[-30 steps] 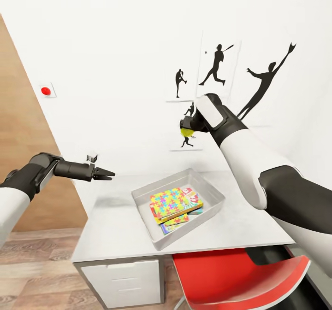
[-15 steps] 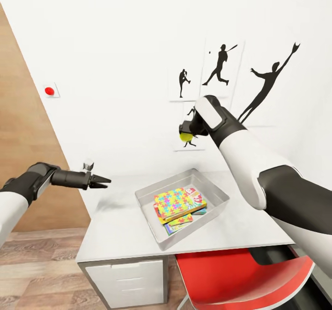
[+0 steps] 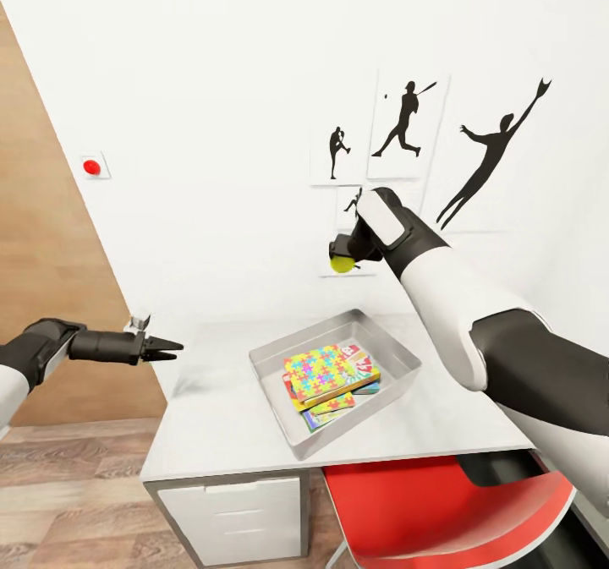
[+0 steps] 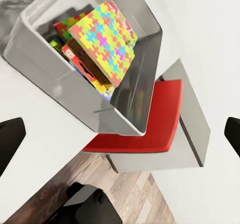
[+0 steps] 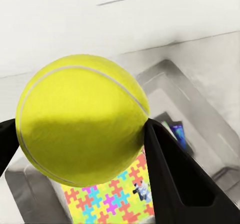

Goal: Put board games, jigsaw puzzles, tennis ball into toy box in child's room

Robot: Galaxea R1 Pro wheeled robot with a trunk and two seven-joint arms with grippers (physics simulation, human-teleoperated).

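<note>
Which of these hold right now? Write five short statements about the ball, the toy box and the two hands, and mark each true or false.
1. The right hand grips the tennis ball. True.
2. The ball lies in the toy box. False: it is held up in the air above the box.
3. A jigsaw puzzle tops the pile in the box. True.
4. The left hand holds a board game. False: it is open and empty.
5. The toy box stands on the red chair. False: it stands on the table.
</note>
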